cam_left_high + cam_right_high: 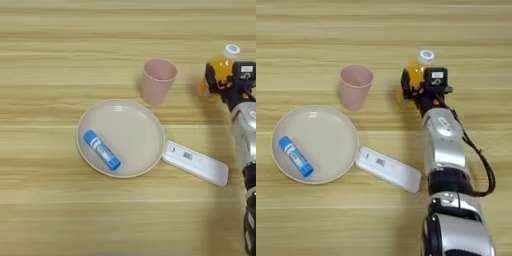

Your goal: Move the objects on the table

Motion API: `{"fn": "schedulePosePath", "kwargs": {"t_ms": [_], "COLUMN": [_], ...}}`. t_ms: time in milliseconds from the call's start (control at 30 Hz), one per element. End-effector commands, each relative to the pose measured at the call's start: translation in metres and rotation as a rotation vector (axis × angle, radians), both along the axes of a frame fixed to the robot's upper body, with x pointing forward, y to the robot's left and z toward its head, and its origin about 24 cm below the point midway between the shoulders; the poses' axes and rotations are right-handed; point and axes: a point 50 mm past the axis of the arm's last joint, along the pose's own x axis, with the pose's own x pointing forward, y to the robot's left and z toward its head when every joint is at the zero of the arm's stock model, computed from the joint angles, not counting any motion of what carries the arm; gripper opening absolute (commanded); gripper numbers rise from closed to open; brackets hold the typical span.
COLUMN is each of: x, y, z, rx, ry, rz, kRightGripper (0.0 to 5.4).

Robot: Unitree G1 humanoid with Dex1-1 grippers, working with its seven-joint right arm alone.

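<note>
Two black jaws of the right gripper (pixel 415 86) sit around the orange-drink bottle (pixel 417 70), apparently pinching its body as it stands upright on the tabletop (pixel 50 50). Left of the jaws, apart, stands the pink cup (pixel 355 86), upright and open. Below and left of the jaws lies a beige plate (pixel 131 116) holding a blue tube (pixel 101 149), the white remote (pixel 388 169) touching its right rim.
</note>
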Motion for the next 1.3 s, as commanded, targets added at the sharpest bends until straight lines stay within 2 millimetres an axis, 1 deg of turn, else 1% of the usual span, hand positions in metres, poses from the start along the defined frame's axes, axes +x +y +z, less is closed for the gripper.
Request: {"fn": "schedulePosePath", "kwargs": {"t_ms": [33,133,300,400,533,700,867,1000,1133,1300], "x": [0.0,-0.011,-0.039,-0.047,-0.06,-0.069,-0.075,-0.083,-0.088,-0.095], "y": [0.009,0.01,0.008,0.008,0.008,0.007,0.013,0.023,0.03,0.04], "z": [0.107,0.116,0.143,0.155,0.177,0.201,0.209,0.207,0.2,0.181], "rx": [-0.1,-0.105,-0.127,-0.122,-0.125,-0.099,-0.076,-0.1,-0.107,-0.105], "ry": [-0.374,-0.39,-0.481,-0.51,-0.572,-0.633,-0.637,-0.615,-0.566,-0.472], "rz": [0.13,0.161,0.194,0.202,0.243,0.321,0.46,0.613,0.728,0.856], "kRightGripper": [3.56,3.56,3.56,3.56,3.56,3.56,3.56,3.56,3.56,3.56]}}
